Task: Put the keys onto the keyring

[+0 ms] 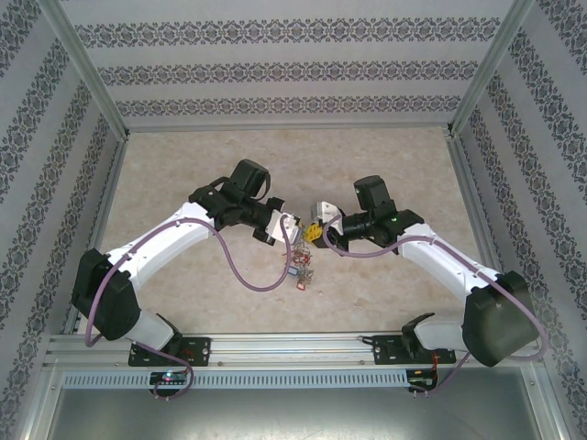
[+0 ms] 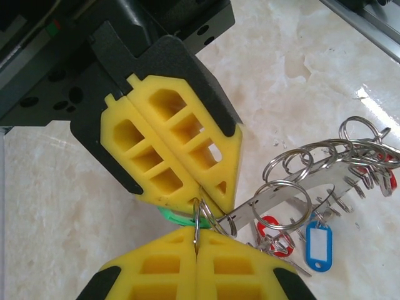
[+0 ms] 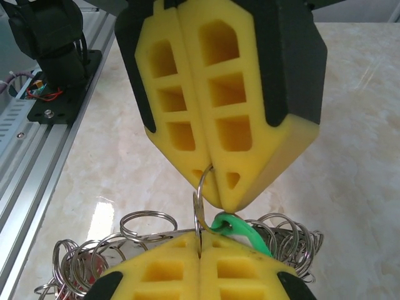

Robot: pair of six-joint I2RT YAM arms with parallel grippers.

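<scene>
Left hand [image 2: 197, 245], right hand [image 3: 200, 253] both clamped on green-tagged key's split ring [image 3: 199, 200]; keyring [image 2: 284, 194] just beside. Likely best: firm grips, work ring round slowly, avoid slip

You're working in a robotics lab cell. The pale, marbled tabletop [image 1: 183, 284] is boxed in by an aluminium frame [image 1: 87, 69], and the walls are flat panels [image 1: 293, 73] printed with striped ornamental patterning. A slotted aluminium rail [image 1: 293, 346] runs along the near edge. The left arm [image 1: 156, 243] and the right arm [image 1: 440, 257] are bolted to it side by side. Purple cables [image 1: 266, 290] loop loose along the arms, and coloured wiring [image 3: 44, 94] lies exposed at one black base mount [image 3: 59, 69].
</scene>
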